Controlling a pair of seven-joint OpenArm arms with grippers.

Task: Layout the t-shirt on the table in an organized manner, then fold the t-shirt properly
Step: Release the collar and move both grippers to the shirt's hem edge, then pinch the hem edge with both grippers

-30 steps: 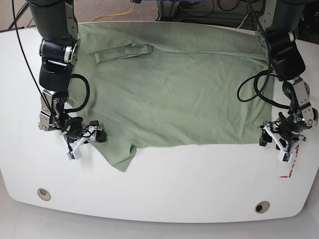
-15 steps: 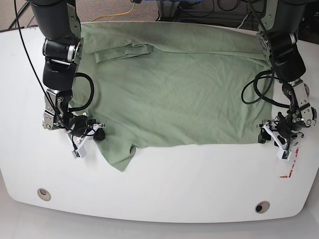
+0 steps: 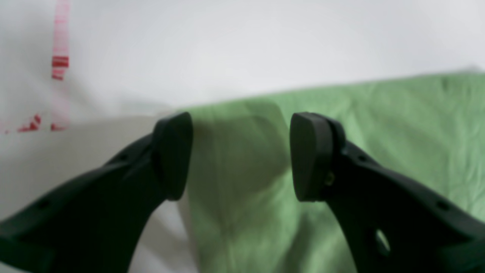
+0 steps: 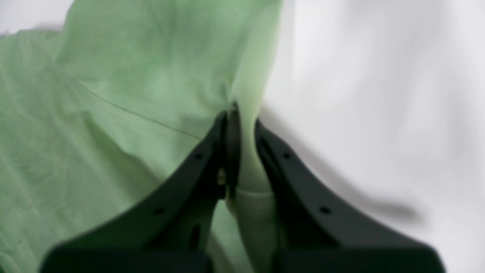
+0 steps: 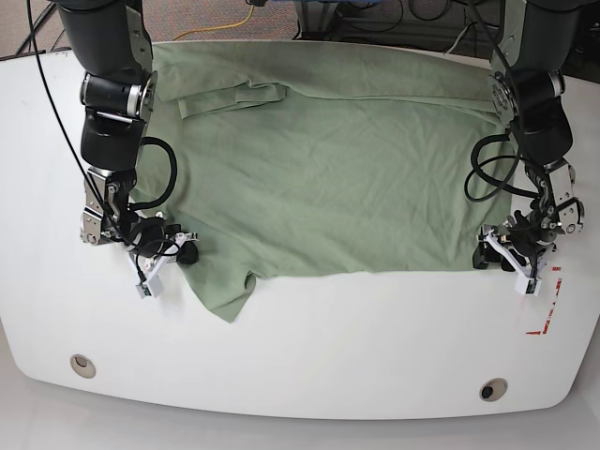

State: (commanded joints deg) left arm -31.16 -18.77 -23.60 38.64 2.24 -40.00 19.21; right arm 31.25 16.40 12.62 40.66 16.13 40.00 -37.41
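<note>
Two arms: both reach down low at the shirt's near corners.
Shirt [image 5: 328,178]: spread flat on the table [image 5: 300,347].
Left gripper [image 3: 240,155]: jaws spread wide, straddling the shirt's edge.
Right gripper [image 4: 242,121]: jaws pinching a fold of shirt edge.

Your t-shirt [image 5: 328,178] lies spread on the table [image 5: 309,366], right gripper [image 5: 171,256] at its left edge, left gripper [image 5: 506,258] at its right corner.

brown carpet [image 5: 202,17], yellow cable [image 5: 230,23], black cables [image 5: 375,23]
</note>
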